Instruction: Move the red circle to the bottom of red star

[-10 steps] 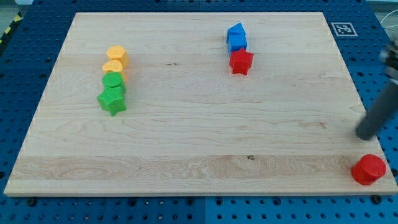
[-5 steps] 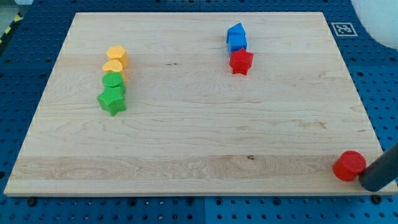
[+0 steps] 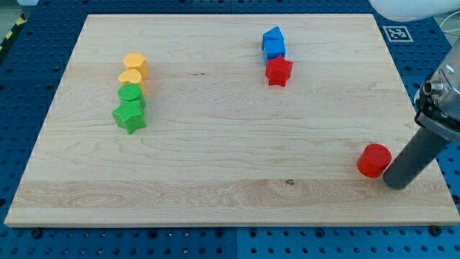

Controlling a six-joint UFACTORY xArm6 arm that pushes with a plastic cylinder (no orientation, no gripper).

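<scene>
At the view's lower right, your tip (image 3: 397, 181) sits just to the right of the red circle (image 3: 374, 160), touching or nearly so; the rod carries no jaws. The circle is a short red cylinder, well below and right of the red star (image 3: 278, 71). The bench (image 3: 215, 165) is pale wood over blue pegboard.

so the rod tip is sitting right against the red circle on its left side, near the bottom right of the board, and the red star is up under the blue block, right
One thing is off: my tip is at the view's right of the red circle, not its left, as the camera view shows. The rest holds: the two sit close together near the bottom right of the board, and the red star lies just below the blue block.
</scene>
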